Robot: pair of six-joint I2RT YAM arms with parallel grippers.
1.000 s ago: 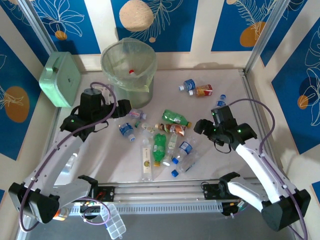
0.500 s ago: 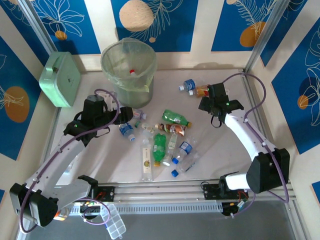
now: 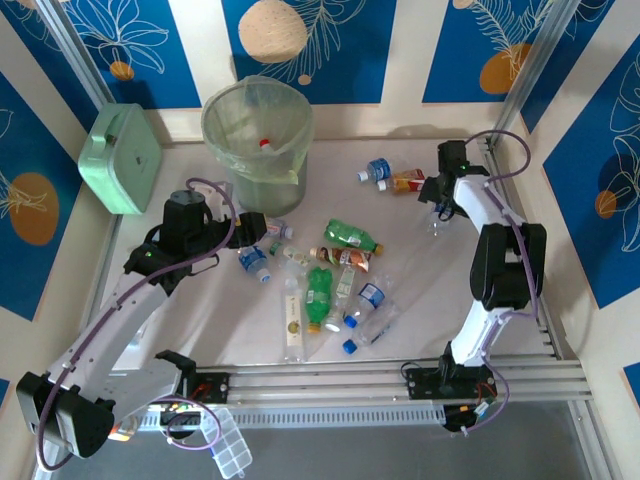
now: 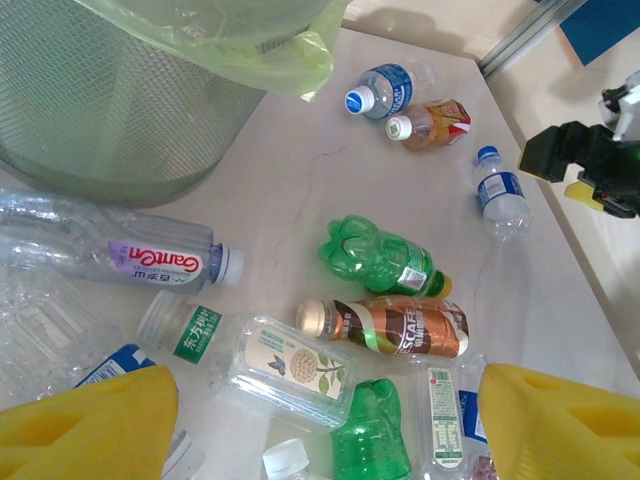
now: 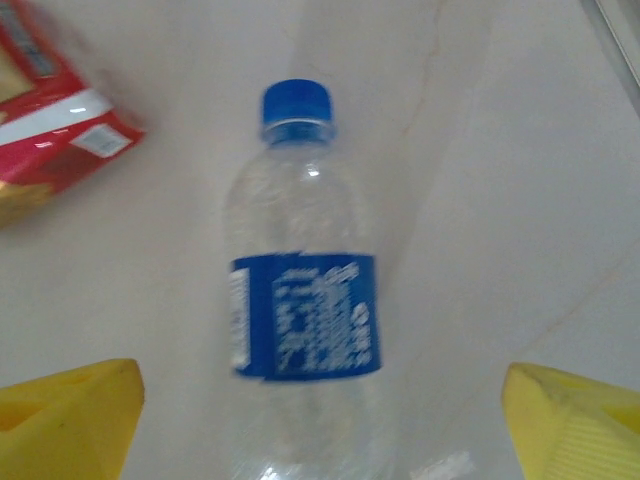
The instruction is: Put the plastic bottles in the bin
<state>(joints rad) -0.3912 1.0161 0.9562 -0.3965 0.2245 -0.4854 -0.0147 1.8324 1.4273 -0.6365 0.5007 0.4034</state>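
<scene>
Several plastic bottles (image 3: 330, 285) lie in a heap mid-table, among them a green one (image 4: 385, 258) and a brown-labelled one (image 4: 395, 325). The bin (image 3: 258, 130), lined with a pale-green bag, stands at the back with a red-capped bottle (image 3: 264, 144) inside. My left gripper (image 3: 264, 230) hovers open at the heap's left edge, its yellow fingers (image 4: 85, 425) wide over a clear flower-labelled bottle (image 4: 290, 370). At the back right my right gripper (image 3: 437, 197) is open above a clear blue-capped, blue-labelled bottle (image 5: 305, 300), which lies between the fingers (image 5: 70, 415) without touching them.
A mint-green box (image 3: 122, 157) leans at the back left. A blue-capped bottle (image 3: 376, 170) and a red-labelled bottle (image 3: 408, 181) lie just left of the right gripper. A white flat strip (image 3: 291, 328) lies near the front. A metal frame rail (image 3: 515, 210) borders the right side.
The right arm swung from the middle right to the back right and now sits over the blue-capped bottle. The left arm drew back slightly toward the near side.
</scene>
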